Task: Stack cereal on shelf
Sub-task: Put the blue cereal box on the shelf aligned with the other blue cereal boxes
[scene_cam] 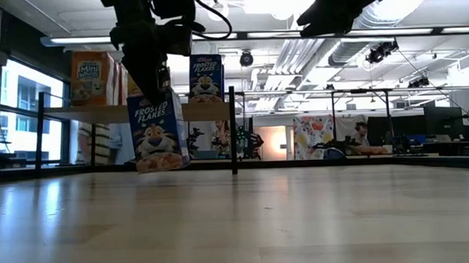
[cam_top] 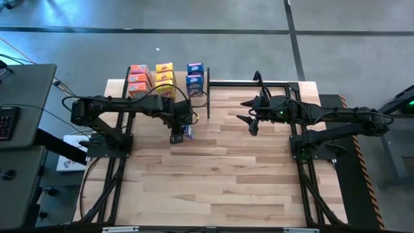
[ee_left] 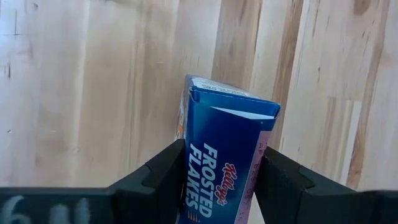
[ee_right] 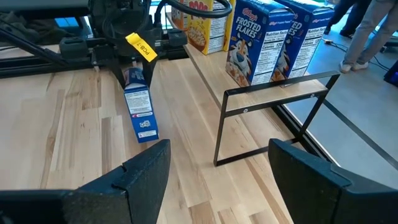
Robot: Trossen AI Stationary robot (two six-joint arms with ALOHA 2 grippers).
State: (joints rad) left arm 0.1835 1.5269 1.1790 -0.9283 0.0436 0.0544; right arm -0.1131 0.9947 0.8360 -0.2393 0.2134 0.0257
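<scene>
Standing between the left gripper's (ee_left: pixel 217 180) closed fingers: a blue cereal box (ee_left: pixel 221 155).

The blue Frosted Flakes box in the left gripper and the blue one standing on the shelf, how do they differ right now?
The blue cardboard Frosted Flakes box in the left gripper is clamped between the left gripper's fingers; the blue cardboard Frosted Flakes box on the light-wood shelf stands free.
The held box hangs in the air, above the tabletop, slightly tilted; the shelf box stands upright on the shelf, higher up.
Both share the same blue tiger design.
</scene>
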